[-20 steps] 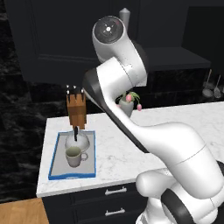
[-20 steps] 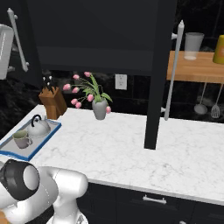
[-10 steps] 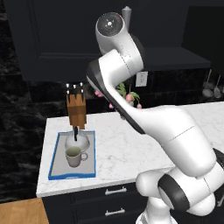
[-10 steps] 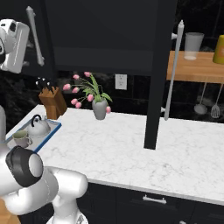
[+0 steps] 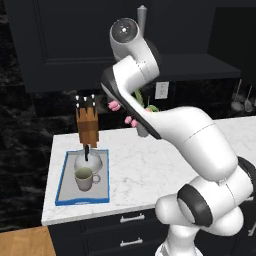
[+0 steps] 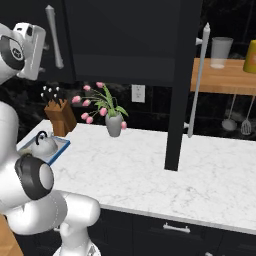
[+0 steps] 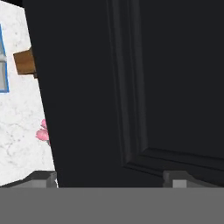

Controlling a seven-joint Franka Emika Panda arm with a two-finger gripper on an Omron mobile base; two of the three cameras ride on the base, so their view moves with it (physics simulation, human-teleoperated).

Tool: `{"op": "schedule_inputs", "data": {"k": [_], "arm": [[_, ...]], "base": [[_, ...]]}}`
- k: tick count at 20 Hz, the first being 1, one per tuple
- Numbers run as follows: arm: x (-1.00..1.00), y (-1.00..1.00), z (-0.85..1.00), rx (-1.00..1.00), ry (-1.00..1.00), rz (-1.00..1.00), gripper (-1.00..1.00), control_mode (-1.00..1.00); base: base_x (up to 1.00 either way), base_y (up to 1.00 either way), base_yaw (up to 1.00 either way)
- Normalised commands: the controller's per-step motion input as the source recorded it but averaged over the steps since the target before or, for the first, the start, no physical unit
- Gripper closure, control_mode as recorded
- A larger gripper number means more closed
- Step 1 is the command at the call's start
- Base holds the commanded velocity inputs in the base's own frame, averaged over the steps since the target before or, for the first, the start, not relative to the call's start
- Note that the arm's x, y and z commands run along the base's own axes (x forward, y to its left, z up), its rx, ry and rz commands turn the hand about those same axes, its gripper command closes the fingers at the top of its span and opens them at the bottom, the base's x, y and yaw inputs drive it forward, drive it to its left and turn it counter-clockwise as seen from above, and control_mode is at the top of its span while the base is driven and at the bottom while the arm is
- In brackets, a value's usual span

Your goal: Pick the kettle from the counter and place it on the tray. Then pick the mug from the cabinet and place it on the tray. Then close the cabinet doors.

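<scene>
The kettle (image 5: 88, 160) and the mug (image 5: 85, 179) both stand on the blue-rimmed tray (image 5: 62, 185) at the left end of the counter (image 5: 140, 172). In the right base view the kettle (image 6: 44, 144) sits on the tray (image 6: 59, 148) behind my arm. My gripper (image 7: 111, 181) is open, its fingertips (image 7: 43, 179) wide apart right against the black panel of the left cabinet door (image 7: 131, 87). That door (image 6: 37, 20) with its bar handle (image 6: 54, 37) faces nearly forward. The right cabinet door (image 6: 181, 85) stands open, edge-on, with its handle (image 6: 198, 80) showing.
A wooden knife block (image 5: 87, 125) stands behind the tray. A grey vase of pink tulips (image 6: 114, 124) sits mid-counter. A wooden shelf (image 6: 225, 77) with a cup and hanging utensils lies to the right. Dark drawers (image 5: 125, 225) run below the counter.
My hand has risen and swung against the left cabinet door, and that door has turned towards the cabinet. The fingers have spread wider. Tray, kettle and mug have stayed put.
</scene>
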Motion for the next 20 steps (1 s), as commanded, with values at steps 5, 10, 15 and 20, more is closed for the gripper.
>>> {"op": "schedule_inputs", "data": {"k": [5,10,15,20], "arm": [[0.44,0.00,-0.01,0.00,-0.05,0.00,-1.00,-1.00],[0.51,0.00,-0.07,0.00,0.00,0.00,-1.00,-1.00],[0.10,0.00,-0.13,0.00,-0.01,0.01,-1.00,-1.00],[-0.59,0.00,-0.02,0.00,-0.05,0.00,-1.00,-1.00]], "base": [[0.00,0.00,0.00],[0.00,0.00,0.00],[0.00,0.00,0.00],[0.00,0.00,0.00]]}}
